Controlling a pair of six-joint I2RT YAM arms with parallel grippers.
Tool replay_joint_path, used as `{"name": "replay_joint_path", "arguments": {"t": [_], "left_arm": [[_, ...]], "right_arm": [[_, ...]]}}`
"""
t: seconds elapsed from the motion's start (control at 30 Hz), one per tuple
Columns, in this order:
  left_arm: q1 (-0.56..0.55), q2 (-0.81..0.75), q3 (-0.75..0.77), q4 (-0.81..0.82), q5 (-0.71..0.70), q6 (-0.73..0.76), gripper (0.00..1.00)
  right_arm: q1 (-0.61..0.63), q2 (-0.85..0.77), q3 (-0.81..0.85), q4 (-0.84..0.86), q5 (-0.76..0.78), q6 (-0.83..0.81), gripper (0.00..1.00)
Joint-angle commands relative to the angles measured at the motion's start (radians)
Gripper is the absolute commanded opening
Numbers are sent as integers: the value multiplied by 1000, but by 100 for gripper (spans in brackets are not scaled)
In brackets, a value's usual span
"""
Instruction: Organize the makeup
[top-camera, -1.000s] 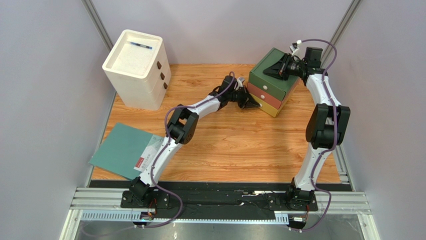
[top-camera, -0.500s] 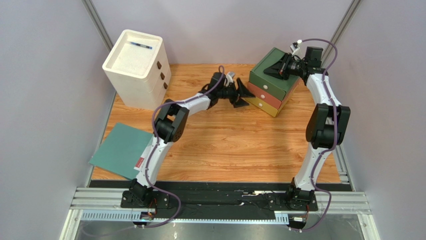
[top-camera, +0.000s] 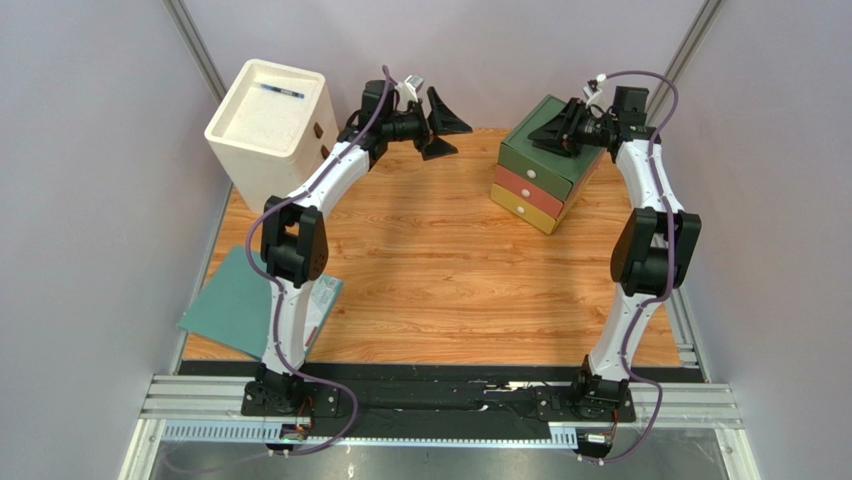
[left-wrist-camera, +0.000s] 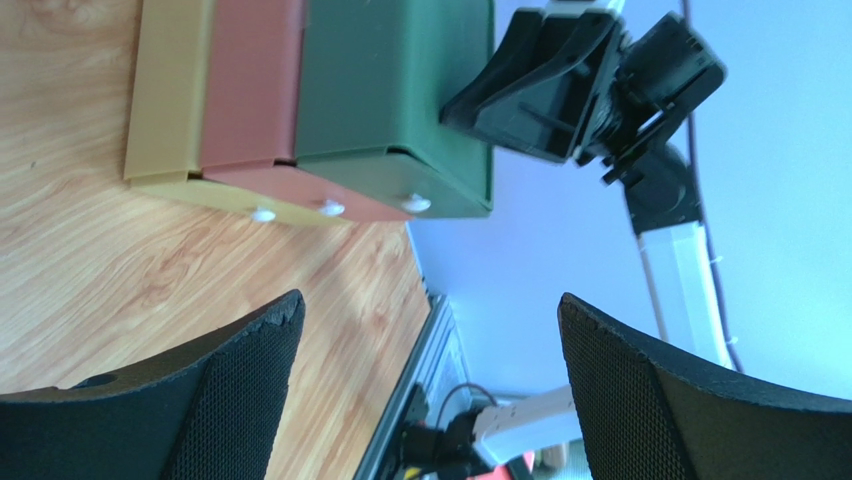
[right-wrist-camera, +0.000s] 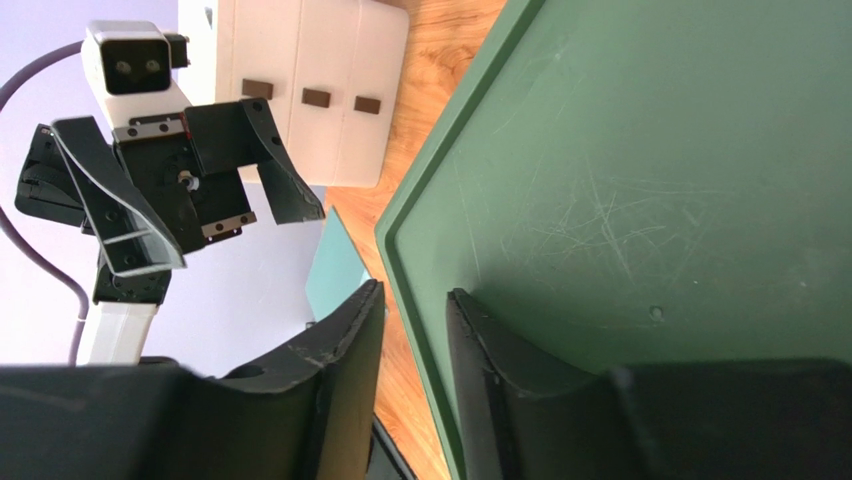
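Note:
No makeup shows in any view. The green, red and yellow drawer box (top-camera: 535, 170) stands at the back right with all three drawers pushed in. My left gripper (top-camera: 455, 138) hangs high over the back middle of the table, open and empty. In the left wrist view its fingertips (left-wrist-camera: 430, 298) are wide apart, facing the drawer box (left-wrist-camera: 390, 90). My right gripper (top-camera: 540, 135) is over the box's green top (right-wrist-camera: 640, 150). Its jaws (right-wrist-camera: 415, 292) stand slightly apart astride the top's left edge, with nothing between them.
A white three-drawer unit (top-camera: 270, 130) stands at the back left with a thin blue pen (top-camera: 280, 91) on its top. A teal folder (top-camera: 235, 300) lies at the table's front left edge. Grey walls close in both sides.
My left gripper has left the drawer fronts, opened wide and swung up and back toward the left. My right gripper's jaws have parted a little over the green top.

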Motion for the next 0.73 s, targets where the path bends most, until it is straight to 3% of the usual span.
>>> {"name": "replay_joint_path", "arguments": {"t": [0.0,0.17,0.23,0.27,0.3,0.33,0.37,0.53,0.7], "left_arm": [[2,-14,71,-189,134,139,99],[5,-18,254,-590,-35,476,99],[8,-34,300,-713,-97,535,99],[11,-44,305,-742,-156,582,100],[14,-56,305,-788,-189,602,99],[16,-79,302,-808,-223,624,99],[19,-90,293,-820,-264,662,99],[37,-145,265,-891,-338,756,99],[48,-189,204,-876,-324,816,99]], "right_arm": [[-15,-8,73,-167,198,-81,42],[-15,-74,149,-165,257,-76,47],[-14,-94,170,-164,286,-75,48],[-14,-118,175,-158,292,-76,51],[-14,-129,178,-152,299,-78,62],[-15,-141,181,-149,309,-87,71],[-14,-164,183,-149,313,-92,90],[-14,-243,164,-139,372,-112,91],[-14,-344,121,-118,433,-124,98]]}}
